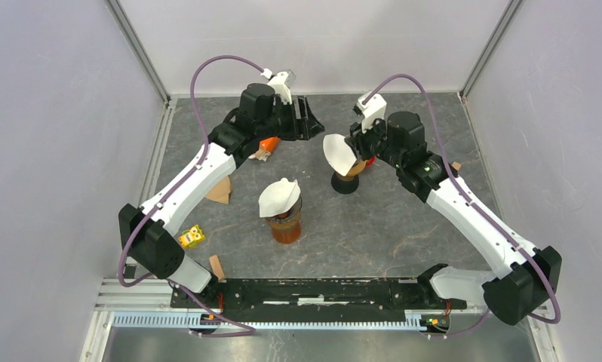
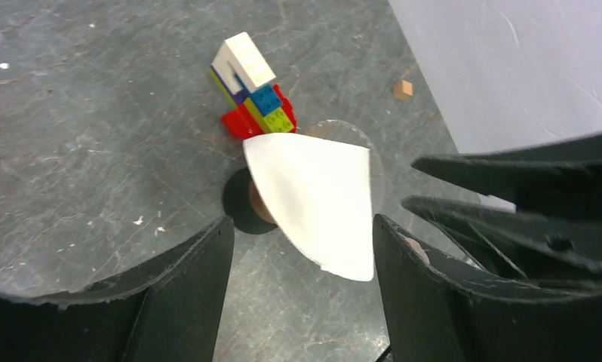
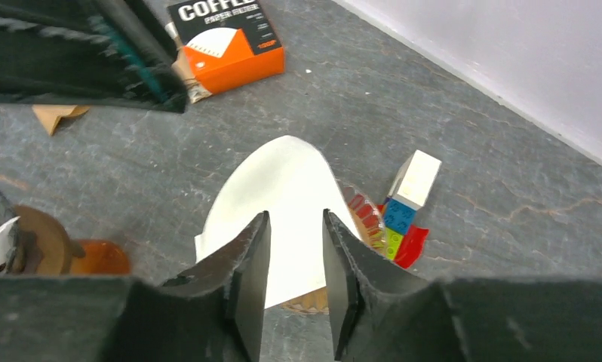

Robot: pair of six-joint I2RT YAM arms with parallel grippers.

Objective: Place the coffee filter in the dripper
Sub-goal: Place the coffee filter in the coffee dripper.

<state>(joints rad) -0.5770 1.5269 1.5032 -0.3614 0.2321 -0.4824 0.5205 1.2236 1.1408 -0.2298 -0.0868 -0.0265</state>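
The right gripper (image 3: 296, 213), jaws parted a little and clamping nothing, hangs just over the filter (image 3: 283, 181). The paper leans, folded flat, in the dripper (image 1: 346, 178) beneath it, and the grip looks slack enough to let it settle. Beyond the gripper, blocks (image 3: 403, 215) and a box (image 3: 226, 38) lie on the surface. Opposite, the left gripper (image 2: 302, 222) hovers wide open and empty, facing the filter, probably to steady it.

- A robot lab cell: plain white panels (image 1: 49, 113) on metal posts (image 1: 139, 51) fill the left, right and top.
- An aluminium rail (image 1: 283, 320) at bottom centre carries two arms (image 1: 185, 188).
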